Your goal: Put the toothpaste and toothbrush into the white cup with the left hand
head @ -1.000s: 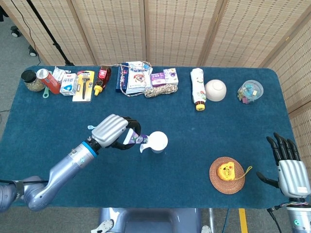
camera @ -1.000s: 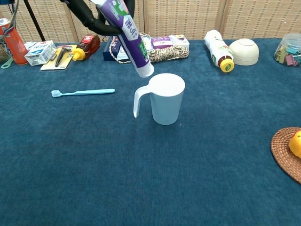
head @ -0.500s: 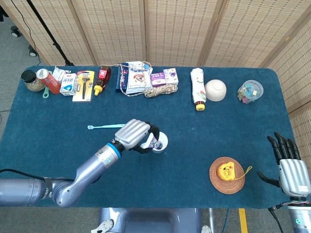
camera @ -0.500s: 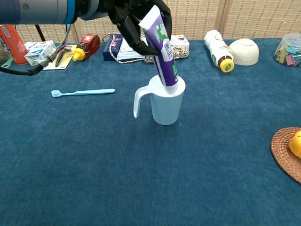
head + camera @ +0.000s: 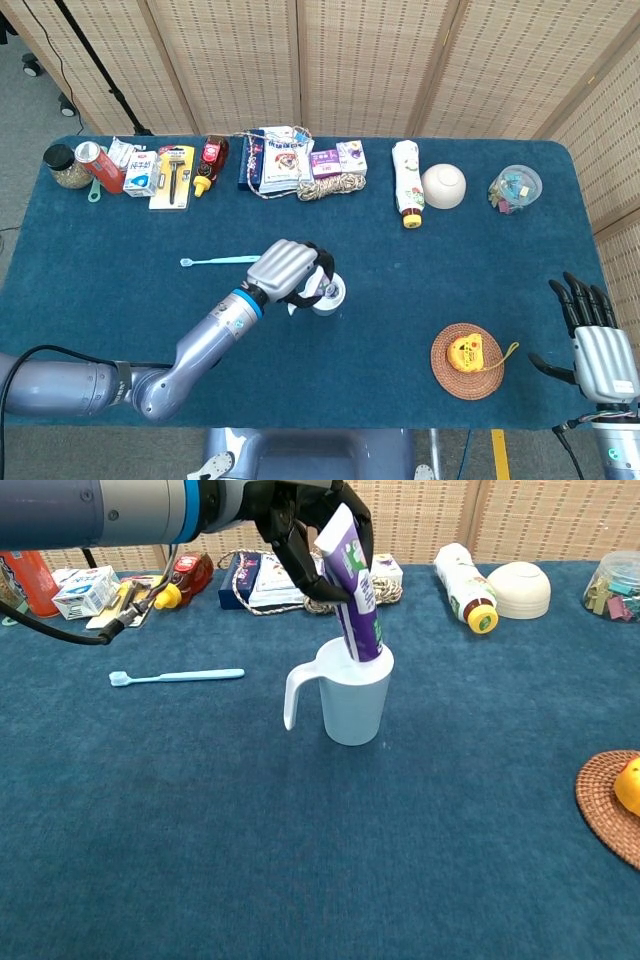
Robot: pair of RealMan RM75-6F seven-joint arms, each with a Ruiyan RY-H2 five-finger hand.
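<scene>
- Far left of the fingers, at the back edge of the desk, stand a red can and a small white carton; their print is too small to read.
- Toothbrush lies flat on the blue cloth, left of the fingers and well apart from them, bristle end pointing away from the cup.
- Left arm reaches in from the left, silver forearm with a blue band at the wrist, and the left hand hangs over the cup with the back of the hand up in the head view.
- Its dark fingers are clamped on the upper half of the toothpaste, a purple and white tube with white lettering I can't make out.
- The tube leans a little, lower end dipped inside the white cup, right below the fingers; cup handle points left.
- Right of the fingers, at the back: a white bottle with a yellow cap on its side, label unreadable.
- Far right, the right hand hovers over the desk's near corner, fingers spread and holding nothing.
</scene>
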